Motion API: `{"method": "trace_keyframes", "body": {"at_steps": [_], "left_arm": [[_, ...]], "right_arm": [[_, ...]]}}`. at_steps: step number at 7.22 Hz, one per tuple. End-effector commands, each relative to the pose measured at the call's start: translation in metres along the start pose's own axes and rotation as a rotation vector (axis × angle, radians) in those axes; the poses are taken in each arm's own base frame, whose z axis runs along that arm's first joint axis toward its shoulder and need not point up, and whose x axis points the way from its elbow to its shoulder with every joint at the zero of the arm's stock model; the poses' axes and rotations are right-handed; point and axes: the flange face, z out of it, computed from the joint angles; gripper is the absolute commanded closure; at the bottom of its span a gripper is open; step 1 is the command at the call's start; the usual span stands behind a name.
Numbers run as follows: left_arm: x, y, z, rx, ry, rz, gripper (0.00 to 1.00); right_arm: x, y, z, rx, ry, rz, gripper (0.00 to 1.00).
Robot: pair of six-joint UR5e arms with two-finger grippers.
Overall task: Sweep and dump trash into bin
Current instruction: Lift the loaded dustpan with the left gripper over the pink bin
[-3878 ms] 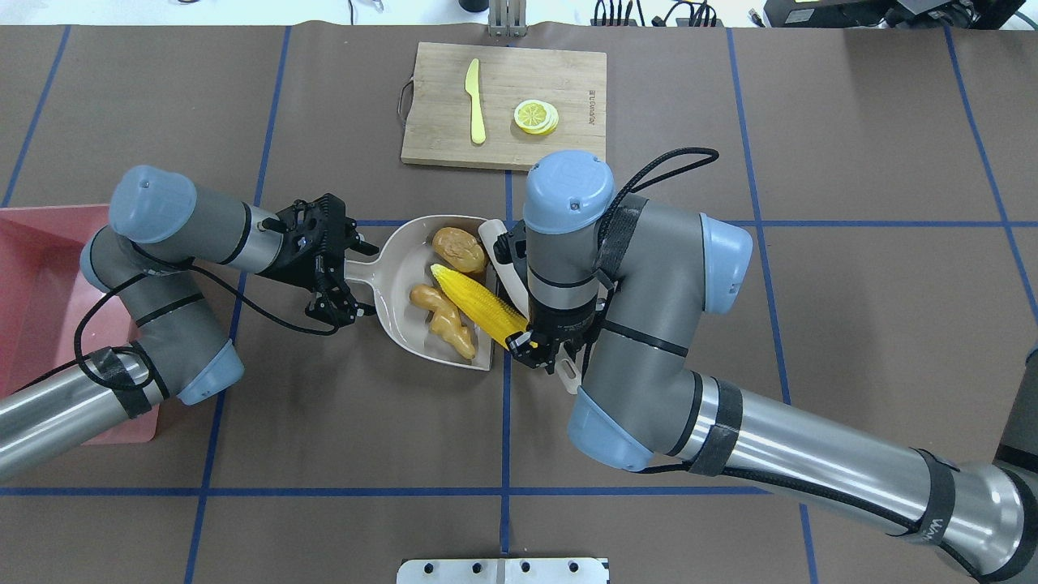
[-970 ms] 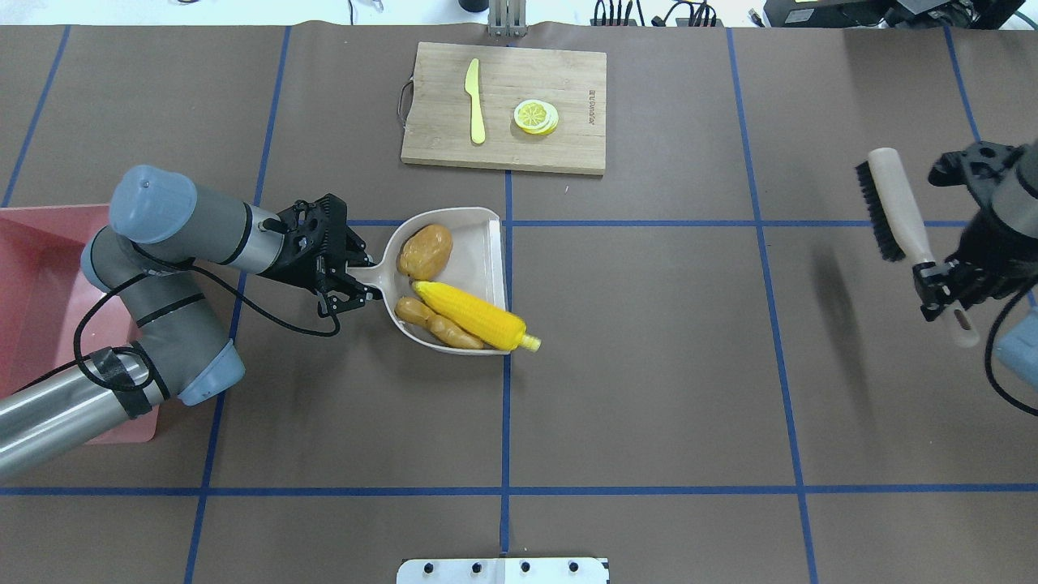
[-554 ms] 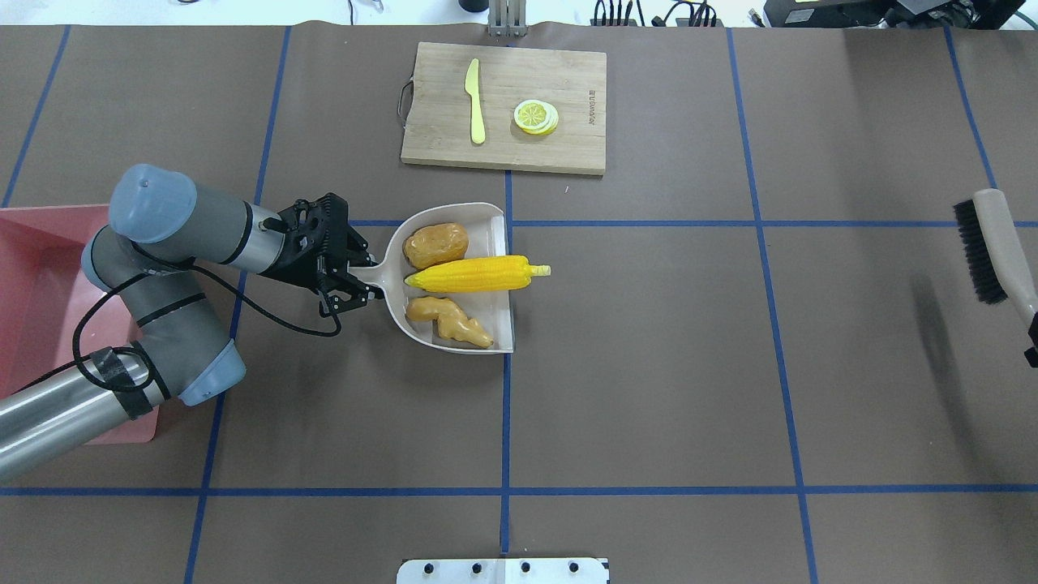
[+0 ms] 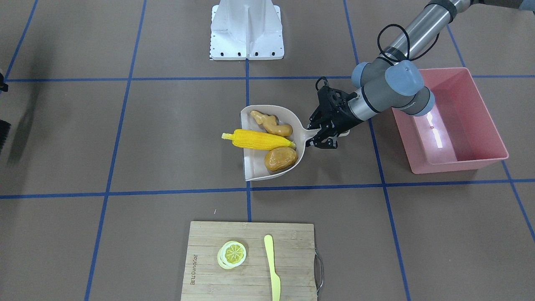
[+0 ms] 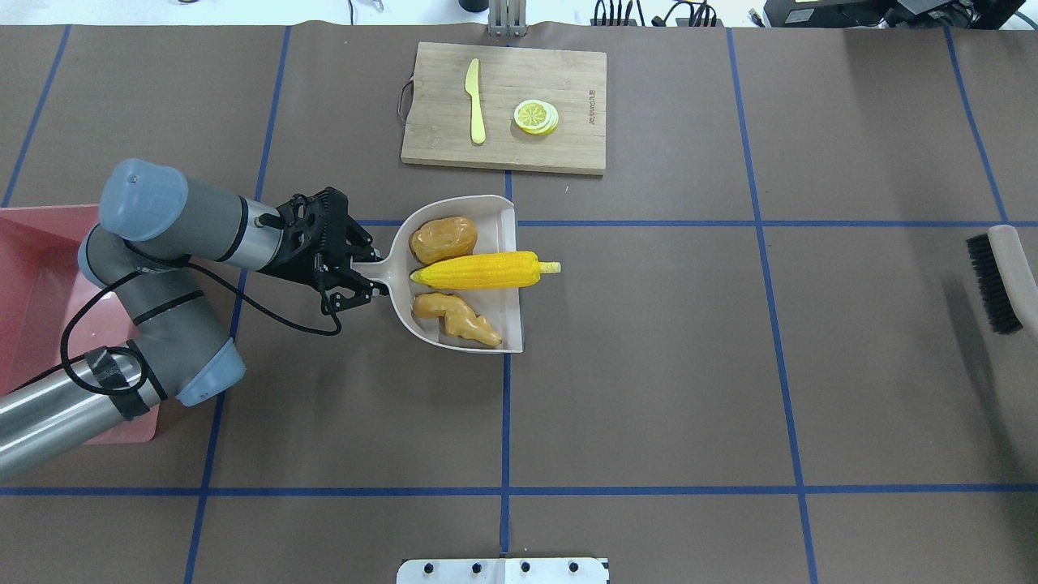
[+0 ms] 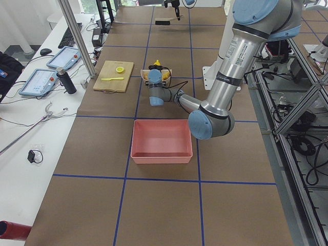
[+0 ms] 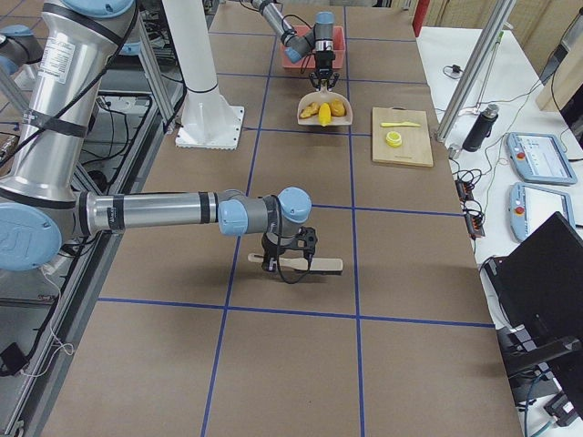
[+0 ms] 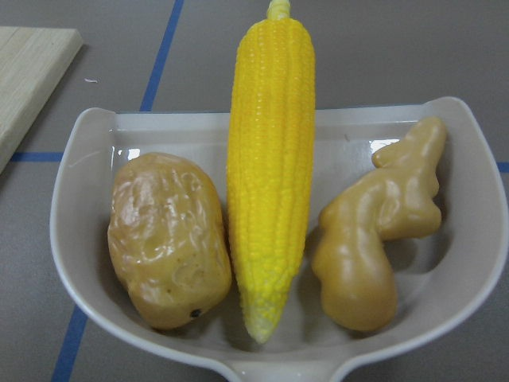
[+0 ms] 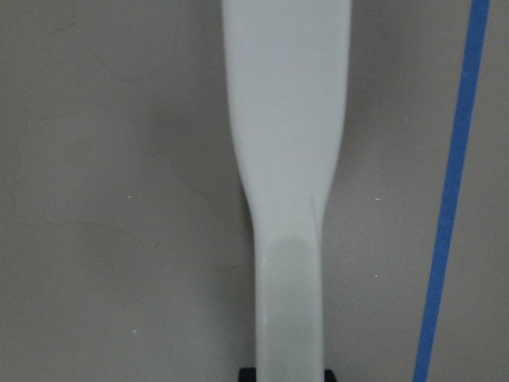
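Observation:
The beige dustpan (image 5: 500,209) holds the trash: a potato (image 5: 442,238), a corn cob (image 5: 478,270) with its tip over the pan's open edge, and a ginger root (image 5: 458,318). They fill the left wrist view: potato (image 8: 167,239), corn (image 8: 270,175), ginger (image 8: 374,247). My left gripper (image 5: 357,272) is shut on the dustpan's handle. The pink bin (image 5: 32,268) stands empty at the left behind my left arm, and also shows in the front view (image 4: 459,161). My right gripper (image 7: 287,259) is shut on the brush (image 5: 1001,280) handle (image 9: 290,159) at the far right.
A wooden cutting board (image 5: 559,154) at the back centre carries a yellow plastic knife (image 5: 475,101) and a lemon slice (image 5: 536,116). Blue tape lines cross the brown table cover. The robot's white base plate (image 4: 246,29) sits at the near edge.
My right arm has pulled away from the dustpan to the far right with the brush. The dustpan has turned and shifted slightly; the corn has rolled to lie across its middle.

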Motion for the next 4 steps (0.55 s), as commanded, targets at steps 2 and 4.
{"method": "trace_keyframes", "body": {"at_steps": [2,4], "left_arm": [[-0.008,-0.016,-0.032,0.038,-0.039,0.013,1.00],[-0.021,-0.005,-0.064,0.018,-0.084,-0.010,1.00]], "right_arm": [[0.011,-0.003,0.014,-0.029,-0.015,0.020,1.00],[0.019,-0.005,0.023,-0.045,-0.007,0.028,1.00]]}}
